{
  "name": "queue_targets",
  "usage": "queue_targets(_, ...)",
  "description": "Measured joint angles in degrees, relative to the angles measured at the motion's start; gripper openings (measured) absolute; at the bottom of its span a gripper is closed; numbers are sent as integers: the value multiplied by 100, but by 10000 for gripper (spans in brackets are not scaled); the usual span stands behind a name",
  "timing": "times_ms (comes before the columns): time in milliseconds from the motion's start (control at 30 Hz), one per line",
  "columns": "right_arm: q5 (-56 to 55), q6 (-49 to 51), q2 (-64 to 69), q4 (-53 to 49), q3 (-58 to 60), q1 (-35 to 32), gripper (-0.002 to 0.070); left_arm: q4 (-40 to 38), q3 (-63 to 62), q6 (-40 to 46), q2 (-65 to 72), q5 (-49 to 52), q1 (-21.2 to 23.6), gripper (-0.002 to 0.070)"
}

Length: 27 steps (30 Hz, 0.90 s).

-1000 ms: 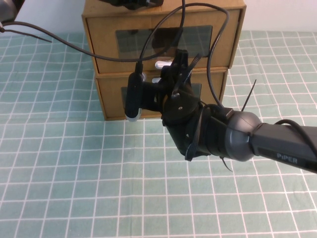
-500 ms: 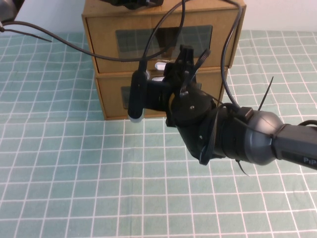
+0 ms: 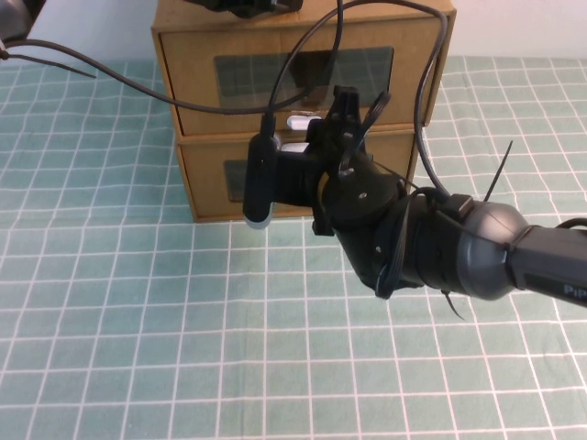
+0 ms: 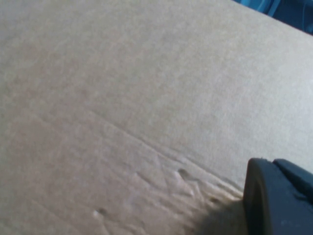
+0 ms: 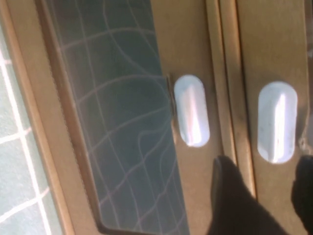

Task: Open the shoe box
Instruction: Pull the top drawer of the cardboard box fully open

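Shoe boxes (image 3: 197, 55) stacked, shut | right gripper (image 3: 358, 103) at pulls (image 5: 191, 117) | left gripper (image 3: 243, 7) atop

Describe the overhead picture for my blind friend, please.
The open right gripper reaches toward the silver handles on two stacked cardboard shoe boxes, which stand on a green checked tablecloth. The left gripper sits on the top box, barely in frame.

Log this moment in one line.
right tool open, facing upper pull tab, ungripped | left tool atop upper shoe box | box closed
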Motion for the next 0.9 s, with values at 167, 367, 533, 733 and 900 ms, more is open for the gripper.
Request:
queue_targets(167, -4, 0, 86, 0, -147, -33, 255, 0, 0, 0, 0, 0, 0, -6)
queue_targets(367, -180, 0, 128, -25, -301, -43, 254, 0, 0, 0, 0, 0, 0, -6)
queue_targets(533, -219, 0, 295, -29, -304, -75, 253, 0, -9, 0, 0, 0, 0, -6)
queue_targets(733, -110, 0, 464, -39, -552, -77, 253, 0, -9, 0, 0, 10, 0, -6)
queue_targets(900, -114, 0, 532, 14, -709, -122, 253, 0, -9, 0, 0, 10, 0, -6)
